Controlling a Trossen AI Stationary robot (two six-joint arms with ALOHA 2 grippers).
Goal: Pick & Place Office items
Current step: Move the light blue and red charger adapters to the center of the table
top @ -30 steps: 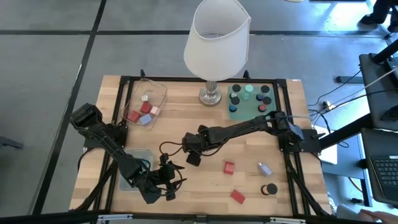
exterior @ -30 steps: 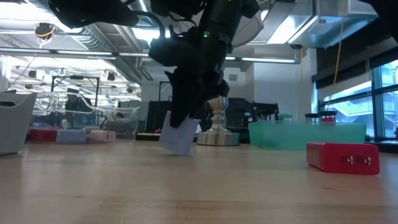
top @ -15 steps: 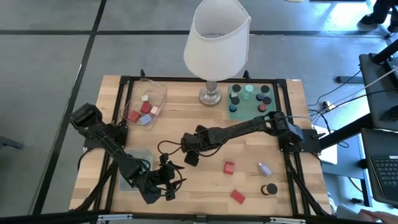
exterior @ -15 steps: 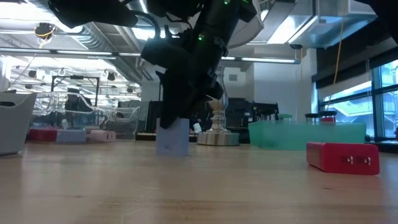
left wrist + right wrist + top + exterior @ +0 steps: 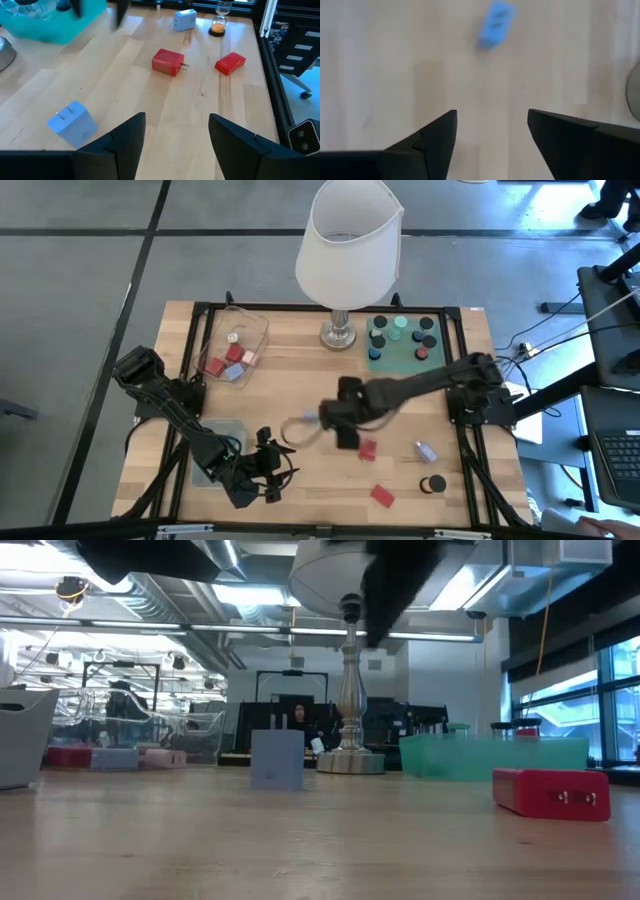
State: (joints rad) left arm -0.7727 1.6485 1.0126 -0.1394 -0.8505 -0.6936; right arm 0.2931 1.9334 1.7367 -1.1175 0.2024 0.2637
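Lavender boxy plug block (image 5: 277, 760) upright | smooth wood table (image 5: 320, 840) | right jaws apart

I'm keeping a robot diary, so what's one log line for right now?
right gripper open, empty | lavender block upright on table, free | left gripper open, waiting front-left

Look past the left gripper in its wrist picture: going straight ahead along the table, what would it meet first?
Probably the red block with two prongs; the left gripper stands open, bare wood between. Depth is uncertain.

Bare wood (image 5: 300, 380) between lamp base (image 5: 338, 333) and lavender block (image 5: 296, 429).
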